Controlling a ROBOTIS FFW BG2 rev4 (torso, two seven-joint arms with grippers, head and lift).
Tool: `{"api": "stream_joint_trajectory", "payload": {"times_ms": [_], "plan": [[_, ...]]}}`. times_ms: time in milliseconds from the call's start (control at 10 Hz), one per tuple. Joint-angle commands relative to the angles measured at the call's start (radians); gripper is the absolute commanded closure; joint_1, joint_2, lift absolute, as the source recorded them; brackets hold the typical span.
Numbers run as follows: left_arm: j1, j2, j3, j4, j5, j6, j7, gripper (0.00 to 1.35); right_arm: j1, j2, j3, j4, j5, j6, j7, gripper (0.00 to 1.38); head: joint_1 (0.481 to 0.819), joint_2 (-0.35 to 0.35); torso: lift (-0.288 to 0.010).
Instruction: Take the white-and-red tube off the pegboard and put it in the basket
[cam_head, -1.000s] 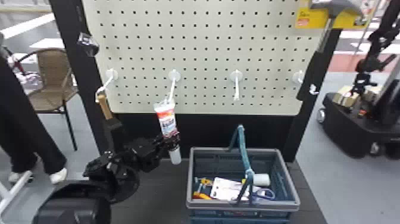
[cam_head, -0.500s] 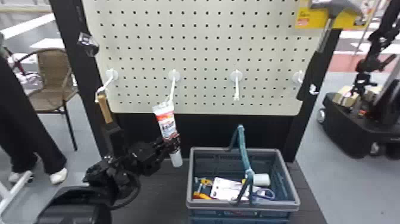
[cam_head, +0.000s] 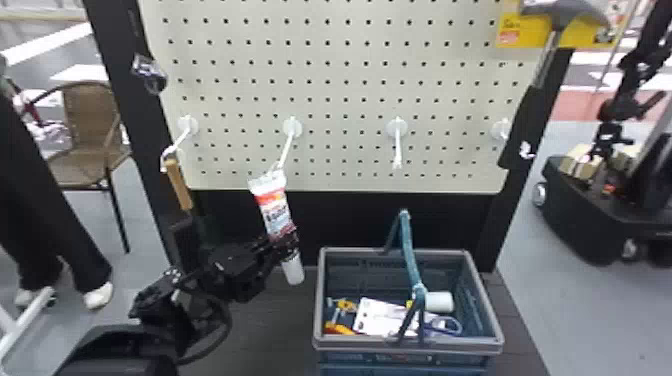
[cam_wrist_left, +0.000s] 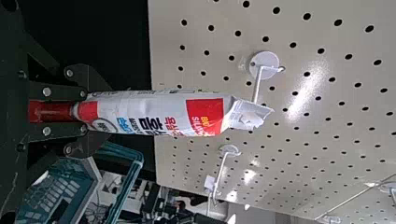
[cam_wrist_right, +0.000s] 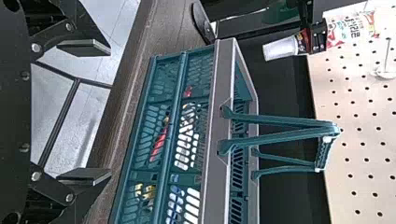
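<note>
The pegboard (cam_head: 340, 105) fills the upper middle of the head view, set in a black frame (cam_head: 360, 215) above a dark, wood-grained worktop (cam_head: 255, 325). To its right, on the grey floor, is a wheeled black mobile robot (cam_head: 600, 210); on the far left is a woven chair (cam_head: 90, 115).

The left arm (cam_head: 180, 300) comes in low on the left and reaches up toward the pegboard. On the worktop, to the right of that arm, sits the teal basket (cam_head: 407, 345) with its grey rim, its handle (cam_head: 409, 250) raised. At the pegboard's right side a claw hammer (cam_head: 565, 15) hangs head up, in front of a yellow card (cam_head: 520, 32).

The left end effector (cam_head: 285, 245) is closed around the lower part of the white-and-red tube (cam_head: 272, 205). The tube tilts slightly, cap (cam_head: 293, 270) down and flat end up, that end at the tip of the second hook from the left (cam_head: 286, 147); whether it is hooked on there I cannot tell. The right end effector (cam_wrist_right: 109, 112) is open, its two fingers well apart, with the basket beyond them.

A wooden handle (cam_head: 179, 185) hangs at the leftmost hook (cam_head: 180, 140). Inside the basket lie a white card (cam_head: 372, 317), a white cylinder (cam_head: 440, 301) and an orange piece (cam_head: 340, 328).
</note>
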Motion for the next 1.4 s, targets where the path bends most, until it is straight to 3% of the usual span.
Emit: {"api": "stream_joint_trajectory", "payload": {"times_ms": [0,300,600,900,1100,1300], "plan": [[0.02,-0.005,0.0,-0.012,0.008,0.004,0.0,1.05,0.0,-0.001,0.0,0.0,0.001,0.002,0.0,0.35,0.549,0.0,-0.1],[0.046,-0.006,-0.001,-0.034,0.022,0.01,0.0,1.05,0.0,-0.001,0.0,0.003,0.004,0.002,0.0,0.35,0.549,0.0,-0.1],[0.059,-0.026,-0.012,-0.047,0.08,0.02,0.03,1.05,0.0,-0.001,0.0,0.003,0.004,0.005,0.0,0.35,0.549,0.0,-0.1],[0.093,-0.062,-0.035,-0.103,0.186,0.027,0.081,1.05,-0.002,-0.001,0.0,0.003,0.009,0.008,0.0,0.35,0.549,0.0,-0.1],[0.145,-0.076,-0.075,-0.125,0.306,0.013,0.138,1.05,-0.004,0.001,0.0,0.003,0.012,0.008,0.0,0.35,0.549,0.0,-0.1],[0.171,-0.085,-0.09,-0.128,0.336,-0.009,0.17,1.05,-0.009,0.002,0.002,0.008,0.013,0.008,0.0,0.35,0.549,0.0,-0.1]]}}
